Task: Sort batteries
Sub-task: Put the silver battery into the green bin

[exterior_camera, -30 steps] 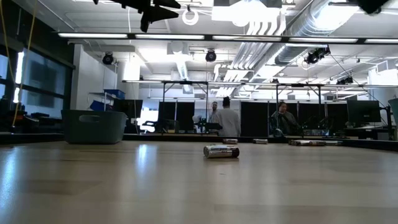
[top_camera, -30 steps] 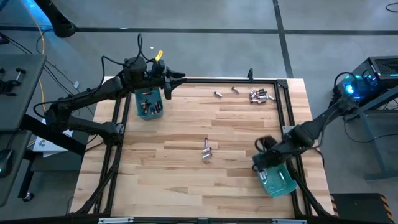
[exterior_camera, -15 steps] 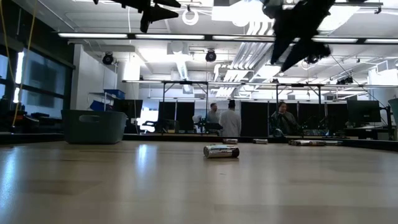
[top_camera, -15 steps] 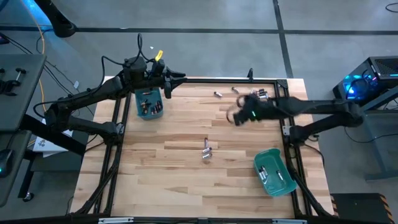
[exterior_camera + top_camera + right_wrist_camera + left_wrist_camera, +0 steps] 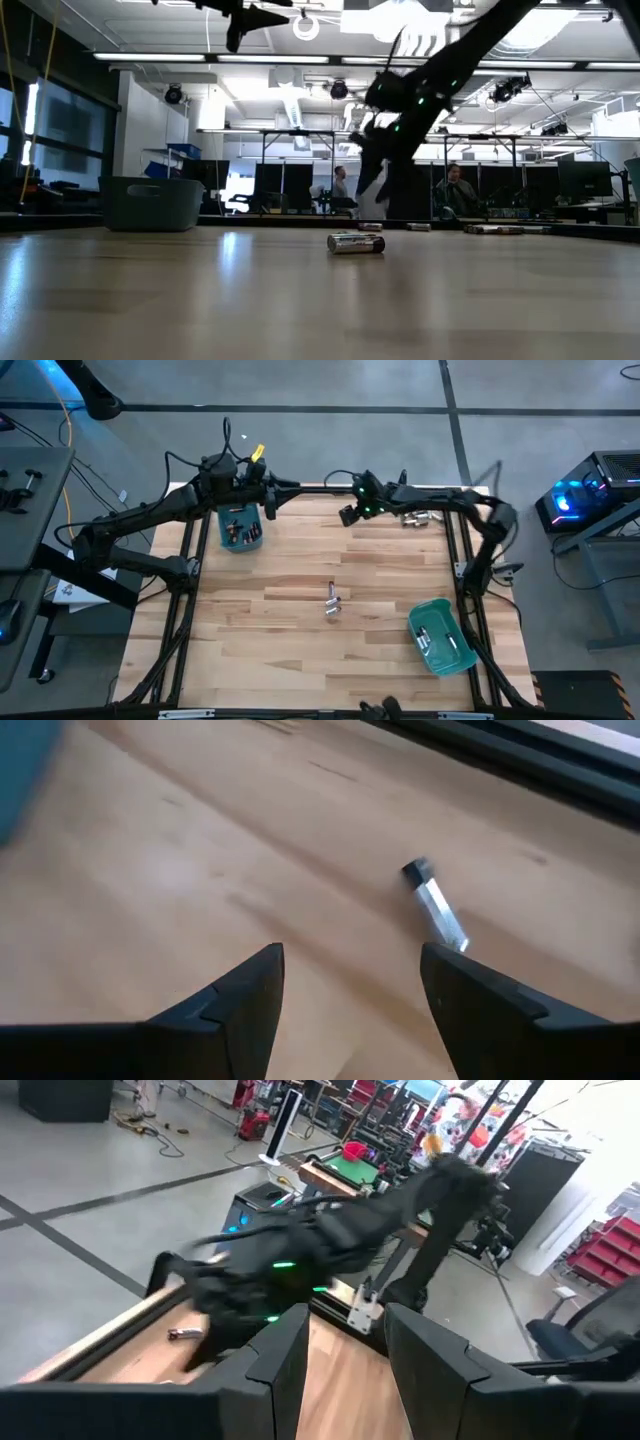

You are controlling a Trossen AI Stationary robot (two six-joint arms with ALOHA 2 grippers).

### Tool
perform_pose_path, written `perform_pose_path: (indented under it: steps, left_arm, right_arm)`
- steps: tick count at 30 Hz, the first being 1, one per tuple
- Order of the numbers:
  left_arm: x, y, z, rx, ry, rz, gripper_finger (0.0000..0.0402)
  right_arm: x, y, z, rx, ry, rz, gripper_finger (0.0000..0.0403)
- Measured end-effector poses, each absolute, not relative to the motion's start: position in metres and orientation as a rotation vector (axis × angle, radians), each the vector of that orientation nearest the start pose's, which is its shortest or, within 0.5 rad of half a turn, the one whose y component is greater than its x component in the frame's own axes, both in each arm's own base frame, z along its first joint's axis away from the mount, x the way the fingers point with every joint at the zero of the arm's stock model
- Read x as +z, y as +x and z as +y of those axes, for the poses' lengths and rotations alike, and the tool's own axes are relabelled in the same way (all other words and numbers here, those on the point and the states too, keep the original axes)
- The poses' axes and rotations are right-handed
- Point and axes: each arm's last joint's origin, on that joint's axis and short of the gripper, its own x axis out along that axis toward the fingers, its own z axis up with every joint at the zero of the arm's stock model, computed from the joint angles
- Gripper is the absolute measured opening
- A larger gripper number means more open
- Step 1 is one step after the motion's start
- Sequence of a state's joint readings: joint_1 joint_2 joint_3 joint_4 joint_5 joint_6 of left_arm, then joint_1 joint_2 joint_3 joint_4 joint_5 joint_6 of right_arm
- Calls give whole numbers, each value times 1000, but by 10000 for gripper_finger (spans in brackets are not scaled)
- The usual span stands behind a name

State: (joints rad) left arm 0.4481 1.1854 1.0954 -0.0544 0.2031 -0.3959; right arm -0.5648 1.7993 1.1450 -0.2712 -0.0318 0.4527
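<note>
Batteries lie on the wooden table: three at the middle (image 5: pixel 332 601), also in the low view (image 5: pixel 355 243), and a cluster by the far edge (image 5: pixel 420 515). My right gripper (image 5: pixel 348 514) hangs open, slanting down, over the far middle of the table. A silvery battery with a dark end (image 5: pixel 437 906) lies just beyond its fingertips (image 5: pixel 350 975), untouched. My left gripper (image 5: pixel 272 500) stands open and high at the far left, beside a teal bin (image 5: pixel 240 526). Nothing is between its fingers (image 5: pixel 345 1355).
The far left teal bin holds dark cells, and a second teal bin (image 5: pixel 441 637) at the near right holds silvery ones. A black frame (image 5: pixel 455 530) runs along the table's edges. Bare wood lies between the middle batteries and both bins. People stand in the room beyond (image 5: pixel 455 190).
My right gripper has swung from above the near right bin across the table toward the far edge and the left, sinking and tipping downward as it went. It now hangs over the far middle. The bins and the batteries have stayed where they were.
</note>
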Motion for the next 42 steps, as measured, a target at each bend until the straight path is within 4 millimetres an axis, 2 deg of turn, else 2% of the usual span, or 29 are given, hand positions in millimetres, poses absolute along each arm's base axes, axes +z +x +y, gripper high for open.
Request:
perform_pose_path:
  steps: [4, 9, 14, 18, 22, 28, 30, 33, 36, 42]
  left_arm:
    - [372, 243, 106, 258, -465, 87, 129]
    - [372, 244, 105, 256, -487, 85, 129]
    - [372, 242, 109, 289, -485, 77, 129]
    - [372, 239, 116, 341, -483, 66, 129]
    - [372, 235, 123, 377, -482, 54, 129]
    - [373, 233, 128, 396, -445, 52, 129]
    - [373, 233, 128, 396, -445, 51, 129]
    - [373, 233, 128, 394, -426, 55, 129]
    - [373, 233, 127, 389, -402, 61, 129]
    - [373, 233, 127, 382, -396, 64, 129]
  right_arm:
    - [158, 325, -221, -688, 635, 872, 229]
    - [148, 338, -241, -679, 582, 939, 229]
    - [145, 343, -247, -668, 519, 986, 229]
    - [136, 339, -243, -653, 538, 1072, 216]
    - [128, 336, -240, -638, 535, 1155, 164]
    - [125, 339, -233, -653, 569, 1173, 28]
    - [132, 340, -229, -661, 608, 1143, 20]
    - [151, 339, -214, -639, 653, 1130, 32]
    - [193, 340, -197, -589, 601, 1042, 21]
    - [268, 320, -144, -504, 504, 984, 18]
